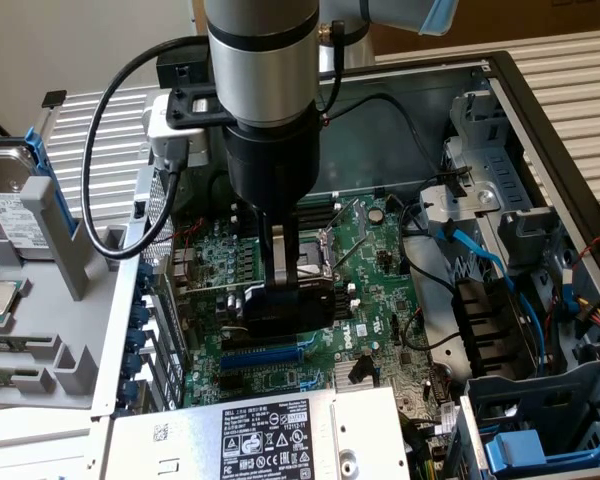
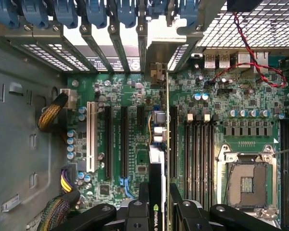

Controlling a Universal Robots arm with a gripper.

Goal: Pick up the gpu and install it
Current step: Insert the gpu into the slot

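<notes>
Black fingers (image 2: 143,197), half closed, grip the gpu (image 2: 156,190) edge-on above the green motherboard (image 2: 130,94).

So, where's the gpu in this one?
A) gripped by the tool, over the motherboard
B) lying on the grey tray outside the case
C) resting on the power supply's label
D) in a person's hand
A: the tool clamps the gpu from both sides, and the card stands edge-on over the motherboard by its expansion slots.
</notes>
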